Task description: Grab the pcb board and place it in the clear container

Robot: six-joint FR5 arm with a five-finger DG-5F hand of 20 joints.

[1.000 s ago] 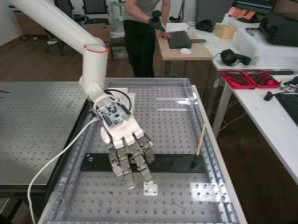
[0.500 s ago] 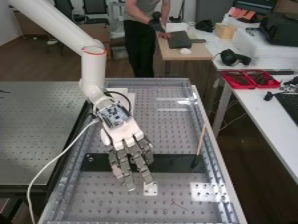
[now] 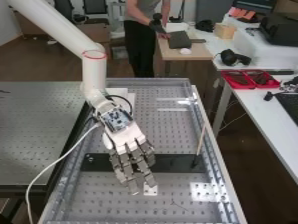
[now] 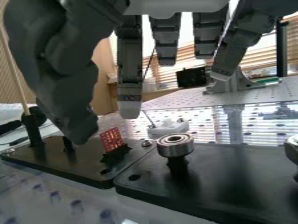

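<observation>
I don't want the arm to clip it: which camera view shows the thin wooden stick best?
The high view: it shows the thin wooden stick along its whole length, with nothing in front. The wrist view shows its lower part close up, rising from a black foot, but the picture's edge cuts off the rest.

In the high view, you have a pale wall [image 3: 8, 30] and chairs [image 3: 95, 7] at upper left, brown floor [image 3: 40, 62], and a white table [image 3: 266, 115] at right; in the wrist view, you find brightly lit slatted blinds [image 4: 259, 55].
</observation>
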